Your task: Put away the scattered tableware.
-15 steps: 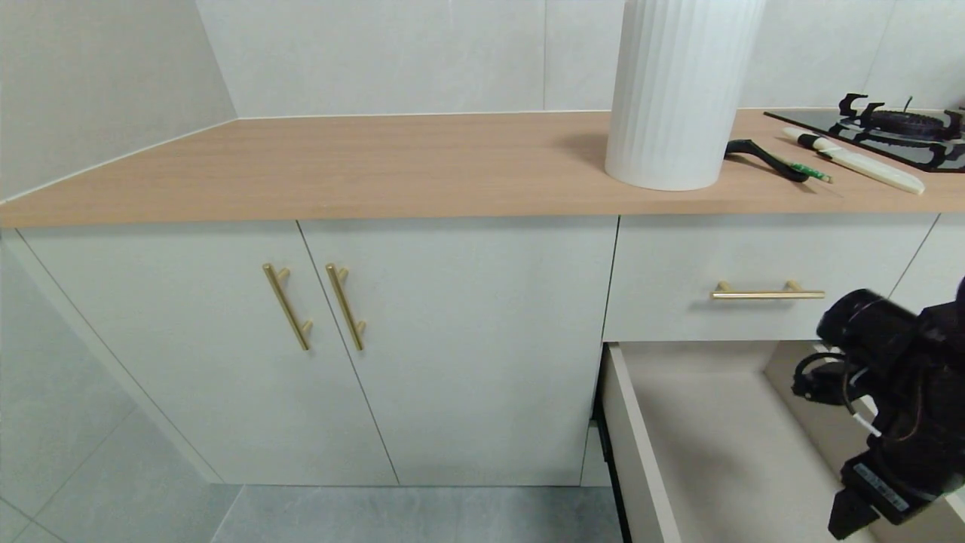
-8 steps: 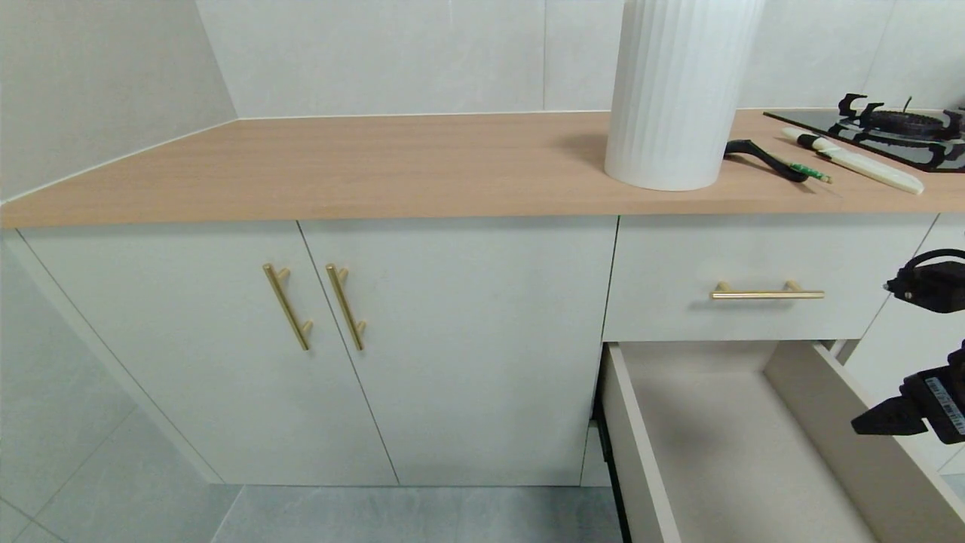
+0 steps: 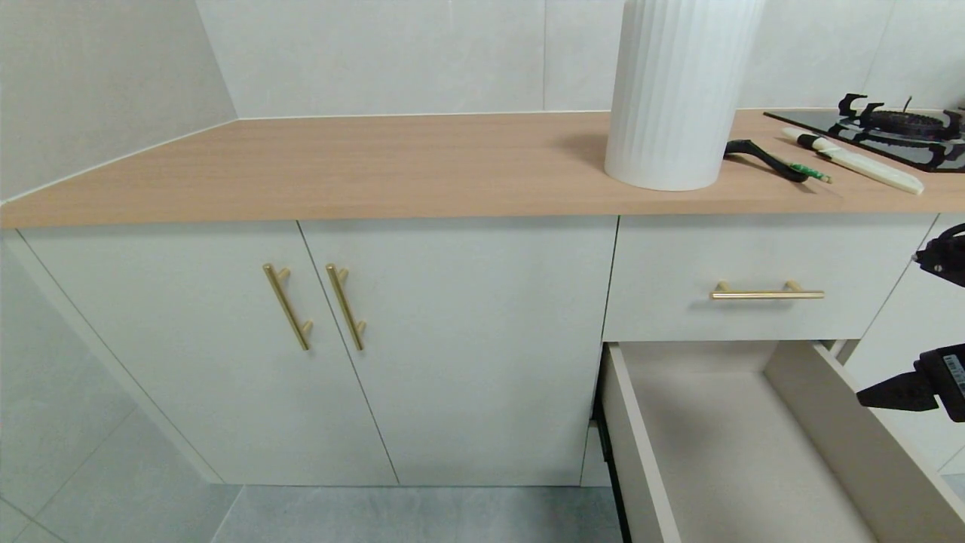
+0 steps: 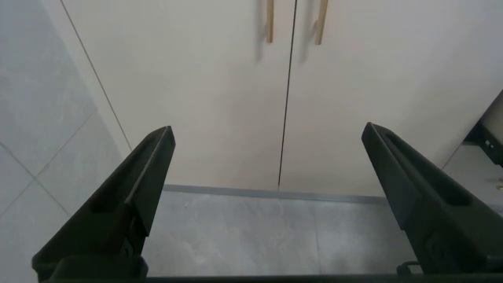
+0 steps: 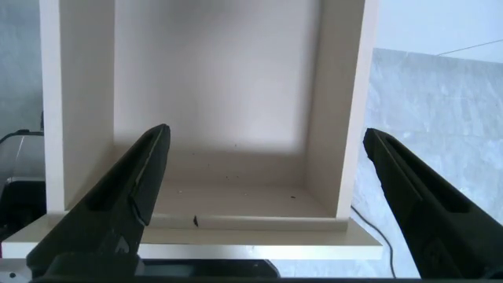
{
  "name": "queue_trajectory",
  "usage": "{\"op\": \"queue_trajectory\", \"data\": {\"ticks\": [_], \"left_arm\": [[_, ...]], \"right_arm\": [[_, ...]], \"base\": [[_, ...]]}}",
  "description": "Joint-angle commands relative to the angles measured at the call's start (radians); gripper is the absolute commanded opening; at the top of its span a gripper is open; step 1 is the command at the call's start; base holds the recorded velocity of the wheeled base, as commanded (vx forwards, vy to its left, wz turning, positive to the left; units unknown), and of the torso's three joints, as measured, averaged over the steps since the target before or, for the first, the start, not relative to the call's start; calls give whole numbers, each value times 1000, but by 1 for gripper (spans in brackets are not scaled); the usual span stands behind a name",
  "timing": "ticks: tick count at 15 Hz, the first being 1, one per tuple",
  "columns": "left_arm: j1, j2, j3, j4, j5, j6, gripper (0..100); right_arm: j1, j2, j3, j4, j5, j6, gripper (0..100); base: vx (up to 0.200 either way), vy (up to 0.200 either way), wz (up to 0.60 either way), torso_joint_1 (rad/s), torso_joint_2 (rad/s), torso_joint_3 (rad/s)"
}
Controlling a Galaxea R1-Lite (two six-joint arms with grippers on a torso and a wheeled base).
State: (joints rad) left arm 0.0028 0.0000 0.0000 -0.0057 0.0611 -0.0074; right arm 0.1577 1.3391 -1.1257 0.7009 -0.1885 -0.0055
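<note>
Your right gripper [image 5: 266, 135] has drawn back and up from the open drawer [image 3: 632, 445], now below and ahead of it, jaws spread wide and empty, so pickup looks next: the black-handled utensil [image 3: 765, 157] and pale knife [image 3: 859, 160] lie above it on the desk [image 3: 377, 166].

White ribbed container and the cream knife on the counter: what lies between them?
In the head view, a black utensil with a green end lies flat on the wooden counter between the white ribbed container and the cream knife.
</note>
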Motion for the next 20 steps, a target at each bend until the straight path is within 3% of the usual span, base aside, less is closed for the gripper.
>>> {"op": "queue_trajectory", "data": {"ticks": [1,6,11,14,16,20], "left_arm": [[2,2,0,0,0,0,100],[2,2,0,0,0,0,100],[2,2,0,0,0,0,100],[2,2,0,0,0,0,100],[2,2,0,0,0,0,100],[0,2,0,0,0,0,100]], "right_arm": [[0,-8,1,0,0,-1,100],[-1,-17,1,-31,1,4,100],[-13,-23,1,-47,4,6,100],[-13,-14,-11,-132,4,18,100],[-7,57,-80,-172,4,25,100],[-6,299,-353,-116,1,139,100]], "base": [[0,0,0,0,0,0],[0,0,0,62,-202,-216],[0,0,0,134,-529,-313],[0,0,0,173,-481,-299],[0,0,0,181,-478,-293],[0,0,0,134,-337,-205]]}}
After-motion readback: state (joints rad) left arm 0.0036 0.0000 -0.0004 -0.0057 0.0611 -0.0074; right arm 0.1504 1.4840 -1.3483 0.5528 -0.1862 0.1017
